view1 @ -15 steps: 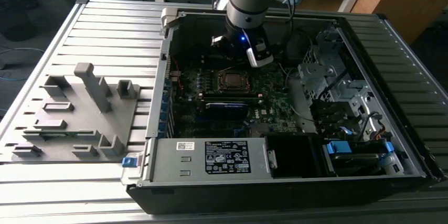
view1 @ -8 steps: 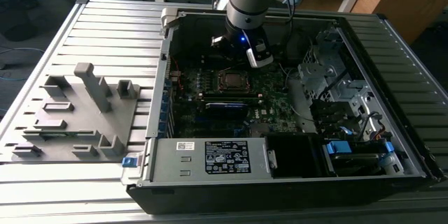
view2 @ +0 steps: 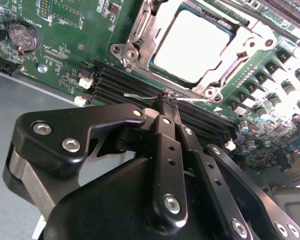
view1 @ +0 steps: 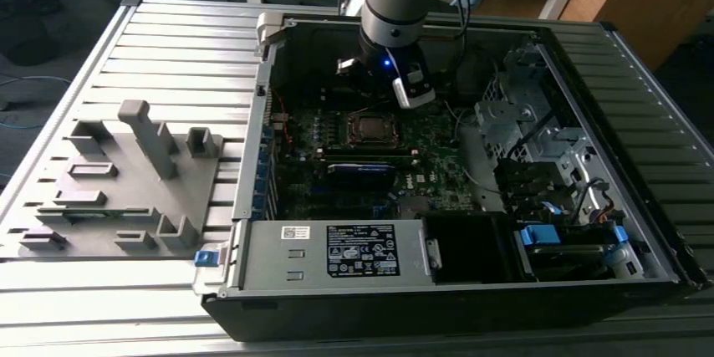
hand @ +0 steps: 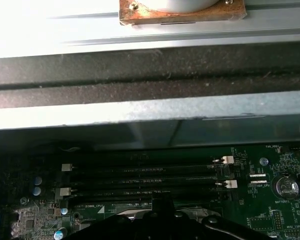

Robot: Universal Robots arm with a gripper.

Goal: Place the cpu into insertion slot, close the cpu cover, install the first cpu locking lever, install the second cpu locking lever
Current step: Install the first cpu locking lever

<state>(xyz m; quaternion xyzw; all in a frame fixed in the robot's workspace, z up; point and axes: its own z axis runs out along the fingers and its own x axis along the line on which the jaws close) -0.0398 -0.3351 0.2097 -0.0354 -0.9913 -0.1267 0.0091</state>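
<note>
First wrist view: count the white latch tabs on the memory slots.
4 white latch tabs: two at the memory slots' ends nearest the coin battery, two at the opposite ends. Black ones may go unseen.

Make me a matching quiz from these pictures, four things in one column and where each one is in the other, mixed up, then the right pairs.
Things: 1 chip; 2 coin battery; 3 gripper; 4 grey rack.
Places: A outside the computer case; B over the black memory slots; C framed by the metal cover; D in a round holder on the green board.
Pairs: 1-C, 2-D, 3-B, 4-A.
</note>
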